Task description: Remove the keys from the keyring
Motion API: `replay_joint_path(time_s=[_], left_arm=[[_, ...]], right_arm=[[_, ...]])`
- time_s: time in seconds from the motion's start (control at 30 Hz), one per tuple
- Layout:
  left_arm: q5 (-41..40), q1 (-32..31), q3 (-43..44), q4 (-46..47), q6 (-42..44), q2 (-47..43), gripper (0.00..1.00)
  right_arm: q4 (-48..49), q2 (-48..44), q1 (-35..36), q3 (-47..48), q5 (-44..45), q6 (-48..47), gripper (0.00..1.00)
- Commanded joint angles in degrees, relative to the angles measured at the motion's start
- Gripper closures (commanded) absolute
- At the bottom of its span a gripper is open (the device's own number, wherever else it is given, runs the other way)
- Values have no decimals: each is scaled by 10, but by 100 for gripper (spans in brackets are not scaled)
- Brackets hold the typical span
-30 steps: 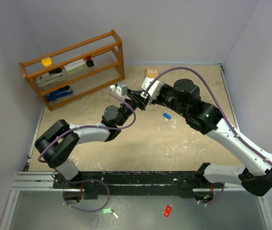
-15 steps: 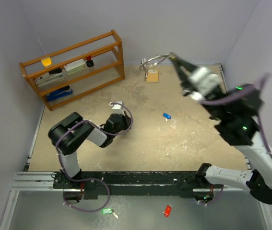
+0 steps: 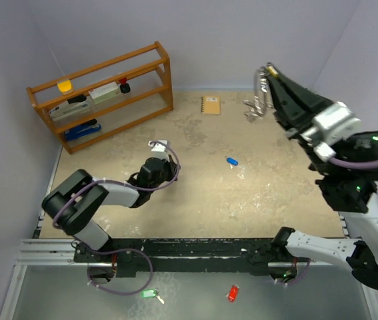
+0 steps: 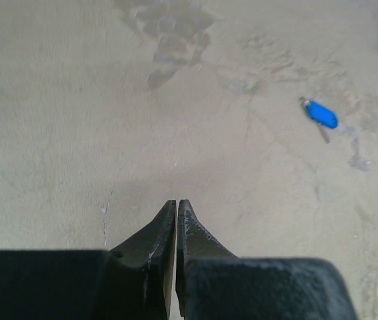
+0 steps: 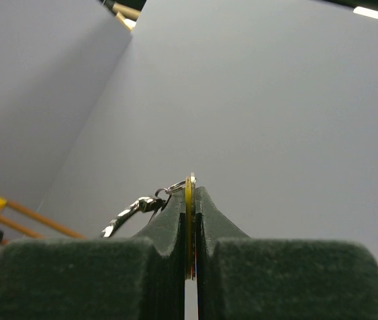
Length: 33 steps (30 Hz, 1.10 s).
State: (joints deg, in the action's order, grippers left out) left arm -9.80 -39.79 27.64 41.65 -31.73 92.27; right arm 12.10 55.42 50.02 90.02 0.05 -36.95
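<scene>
My right gripper [image 3: 269, 72] is raised high above the back right of the table, shut on a flat yellow-edged key [image 5: 189, 220]. The thin silver keyring [image 5: 179, 185] pokes out at its fingertips, and a bunch of silver keys [image 3: 256, 101] hangs from it in the air. The bunch also shows in the right wrist view [image 5: 130, 210]. A blue-headed key [image 3: 232, 161] lies loose on the table centre and shows in the left wrist view [image 4: 321, 113]. My left gripper [image 3: 164, 168] is low over the table left of it, shut and empty [image 4: 177, 203].
A wooden shelf [image 3: 102, 93] with small items stands at the back left. A small notebook [image 3: 210, 105] lies at the back centre. A green tag [image 3: 149, 293] and a red tag [image 3: 233, 293] lie in front of the arm rail. Walls close in on three sides.
The two grippers were together at the key bunch mid-table. My right arm swung up and right with the bunch. My left arm let go, drew back and dropped low.
</scene>
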Motion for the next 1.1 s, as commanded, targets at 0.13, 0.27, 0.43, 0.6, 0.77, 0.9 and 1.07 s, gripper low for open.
replay_joint_path(time_s=[0.13, 0.27, 0.43, 0.6, 0.77, 0.9, 1.07], left_arm=[[-27, -5, 56, -91, 98, -178, 100], [-60, -6, 81, -136, 129, -234, 100], [-154, -5, 104, -180, 146, -283, 100], [-174, -4, 118, -206, 157, -346, 100], [-136, -4, 131, -209, 172, -390, 85], [-143, -4, 140, -238, 186, -408, 73], [-126, -3, 141, -259, 183, -444, 66]], right_arm=[[22, 15, 0, -62, 18, 33, 100], [36, 15, 0, -89, 34, 47, 100], [36, 6, 0, -143, 67, 78, 100], [22, -22, 0, -188, 78, 114, 100], [9, -30, 0, -197, 73, 136, 100], [-17, -13, 0, -174, 63, 146, 100], [-34, -9, 0, -160, 36, 165, 100]])
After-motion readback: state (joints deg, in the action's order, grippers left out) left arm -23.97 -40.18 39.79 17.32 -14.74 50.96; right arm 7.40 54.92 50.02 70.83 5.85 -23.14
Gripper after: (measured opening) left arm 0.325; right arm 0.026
